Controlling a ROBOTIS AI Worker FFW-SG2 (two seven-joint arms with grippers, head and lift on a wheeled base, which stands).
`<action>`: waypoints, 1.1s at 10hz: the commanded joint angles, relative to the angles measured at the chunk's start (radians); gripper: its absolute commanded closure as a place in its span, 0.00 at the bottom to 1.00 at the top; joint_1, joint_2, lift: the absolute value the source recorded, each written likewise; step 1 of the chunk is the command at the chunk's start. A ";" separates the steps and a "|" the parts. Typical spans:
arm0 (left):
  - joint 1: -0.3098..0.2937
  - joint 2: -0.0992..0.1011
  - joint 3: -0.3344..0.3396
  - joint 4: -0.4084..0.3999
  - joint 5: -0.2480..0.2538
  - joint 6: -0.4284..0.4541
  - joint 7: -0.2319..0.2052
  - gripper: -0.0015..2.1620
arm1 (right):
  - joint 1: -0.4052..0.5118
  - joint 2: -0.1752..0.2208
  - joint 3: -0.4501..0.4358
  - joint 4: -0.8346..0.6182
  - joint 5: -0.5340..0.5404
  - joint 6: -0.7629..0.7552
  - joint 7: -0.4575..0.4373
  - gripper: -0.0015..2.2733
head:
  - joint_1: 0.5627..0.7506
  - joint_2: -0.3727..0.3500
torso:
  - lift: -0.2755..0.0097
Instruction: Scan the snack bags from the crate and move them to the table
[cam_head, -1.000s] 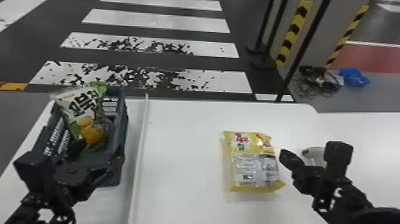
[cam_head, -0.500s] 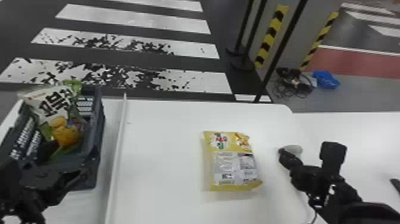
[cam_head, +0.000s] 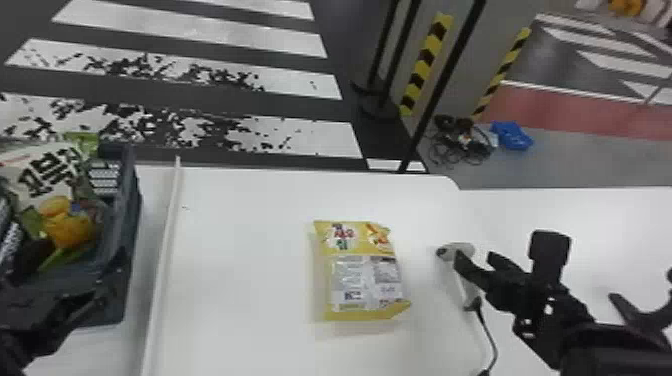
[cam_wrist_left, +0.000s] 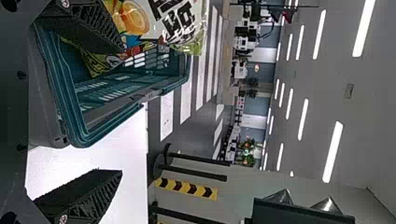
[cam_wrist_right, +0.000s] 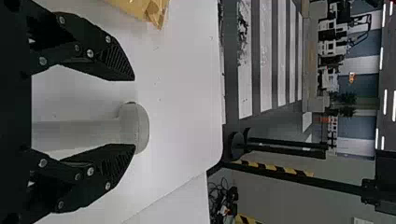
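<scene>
A yellow snack bag (cam_head: 365, 285) lies flat on the white counter (cam_head: 245, 260), near the middle of the head view, a printed panel facing up. Just to the right of it is a pale handheld scanner (cam_head: 459, 248), its head farther from the robot than its handle, and a dark cable (cam_head: 491, 340) trails from the handle end.

The right tool (cam_head: 474, 258) is released, holding nothing; its fingers stand apart at the scanner, and the right wrist view shows one to each side of the handle. Whether either touches it cannot be told.

To the left of the bag, a pale raised strip (cam_head: 162, 260) runs across the counter, and beyond it stands the dark crate (cam_head: 131, 215). A white and green snack bag (cam_head: 47, 172) leans up inside, with a yellow and green bag (cam_wrist_left: 95, 65) lower down.

The left tool (cam_head: 80, 257) is at the crate's near side, also released, its fingers wide apart with nothing grasped. Past the counter, the floor carries white stripes (cam_head: 295, 137), a tangle of cables (cam_head: 460, 140) and a blue item (cam_head: 512, 135).
</scene>
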 joint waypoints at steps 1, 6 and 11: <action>-0.009 -0.001 -0.002 0.023 0.005 -0.023 -0.001 0.03 | -0.023 -0.015 -0.002 0.051 0.009 0.004 0.013 0.00 | 0.70 0.09 | 0.63; -0.038 0.000 -0.019 0.071 0.012 -0.045 -0.002 0.03 | -0.094 -0.022 0.038 0.195 0.012 -0.005 0.108 0.00 | 0.70 0.08 | 0.63; -0.041 0.000 -0.026 0.089 0.012 -0.054 -0.004 0.03 | -0.145 -0.073 0.084 0.306 0.033 -0.054 0.138 0.03 | 0.70 0.06 | 0.63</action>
